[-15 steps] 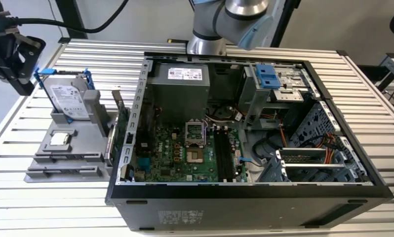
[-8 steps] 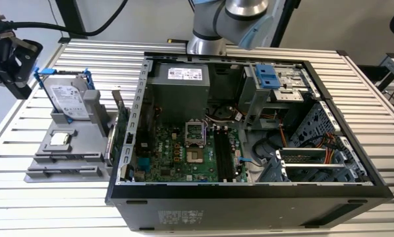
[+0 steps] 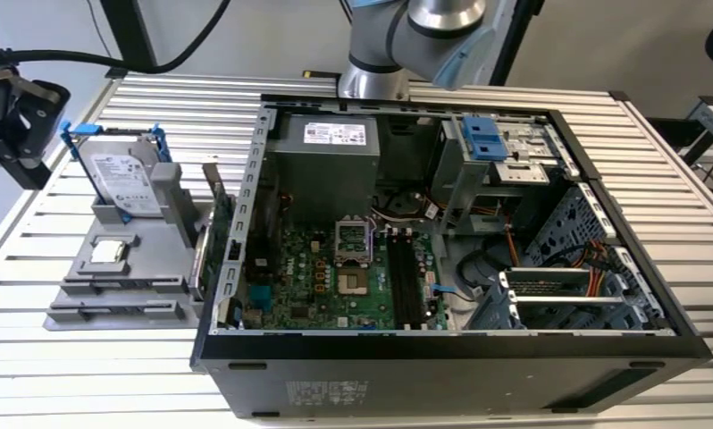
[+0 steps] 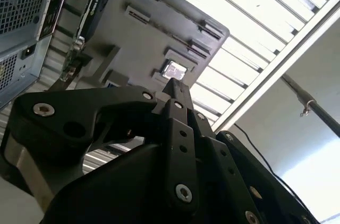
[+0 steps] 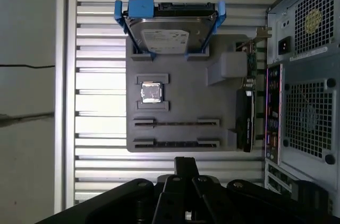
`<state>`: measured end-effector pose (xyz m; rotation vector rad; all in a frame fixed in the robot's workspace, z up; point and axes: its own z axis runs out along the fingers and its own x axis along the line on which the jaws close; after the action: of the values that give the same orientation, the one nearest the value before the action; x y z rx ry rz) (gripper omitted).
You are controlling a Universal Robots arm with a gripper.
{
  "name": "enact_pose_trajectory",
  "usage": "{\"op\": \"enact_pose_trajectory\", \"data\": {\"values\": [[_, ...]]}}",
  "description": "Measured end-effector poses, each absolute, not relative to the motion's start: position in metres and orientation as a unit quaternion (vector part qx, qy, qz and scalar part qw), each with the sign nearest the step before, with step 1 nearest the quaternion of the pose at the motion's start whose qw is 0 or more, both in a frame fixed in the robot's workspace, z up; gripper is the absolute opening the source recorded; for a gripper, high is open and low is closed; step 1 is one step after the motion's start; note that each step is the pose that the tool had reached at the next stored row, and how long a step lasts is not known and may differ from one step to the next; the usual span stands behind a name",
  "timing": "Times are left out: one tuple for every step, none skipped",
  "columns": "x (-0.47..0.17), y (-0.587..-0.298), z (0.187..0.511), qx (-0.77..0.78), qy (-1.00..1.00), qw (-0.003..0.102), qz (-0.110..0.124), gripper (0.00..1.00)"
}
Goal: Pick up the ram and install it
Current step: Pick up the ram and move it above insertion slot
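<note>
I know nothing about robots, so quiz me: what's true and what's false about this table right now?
1. The computer case lies open, showing its motherboard. True.
2. The hard drive sits inside the case. False: it stands on the grey tray beside it.
3. The ram rests edge-on in the tray. True.
4. The gripper is reaching into the case. False: it hangs outside, by the tray's ram end.

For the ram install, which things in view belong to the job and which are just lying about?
Job: ram edge-on in grey holder; motherboard's black slots; gripper, shut, near the holder.
Lying about: hard drive in blue bracket; processor chip; expansion card.
</note>
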<state>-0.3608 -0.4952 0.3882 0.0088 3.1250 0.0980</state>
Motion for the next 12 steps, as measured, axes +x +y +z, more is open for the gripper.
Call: {"op": "enact_pose_trajectory", "data": {"values": [[-0.3608, -0.4963, 0.3881, 0.003, 0.999, 0.007, 0.031, 0.0], [-0.3608, -0.4973, 0.3881, 0.003, 0.999, 0.008, 0.031, 0.0], [-0.3608, -0.4981, 0.3882, 0.003, 0.999, 0.007, 0.031, 0.0], [-0.3608, -0.4986, 0.3882, 0.003, 0.999, 0.007, 0.031, 0.0], [-0.3609, -0.4989, 0.3882, 0.003, 0.999, 0.007, 0.031, 0.0], [-0.3608, -0.499, 0.3882, 0.003, 0.999, 0.007, 0.031, 0.0], [-0.3608, -0.499, 0.3882, 0.003, 0.999, 0.008, 0.031, 0.0], [-0.3608, -0.4992, 0.3881, 0.003, 0.999, 0.008, 0.031, 0.0], [-0.3608, -0.4992, 0.3881, 0.003, 0.999, 0.007, 0.031, 0.0], [-0.3608, -0.4992, 0.3882, 0.003, 0.999, 0.007, 0.031, 0.0], [-0.3608, -0.4992, 0.3882, 0.003, 0.999, 0.007, 0.031, 0.0], [-0.3608, -0.4992, 0.3882, 0.003, 0.999, 0.007, 0.031, 0.0]]}}
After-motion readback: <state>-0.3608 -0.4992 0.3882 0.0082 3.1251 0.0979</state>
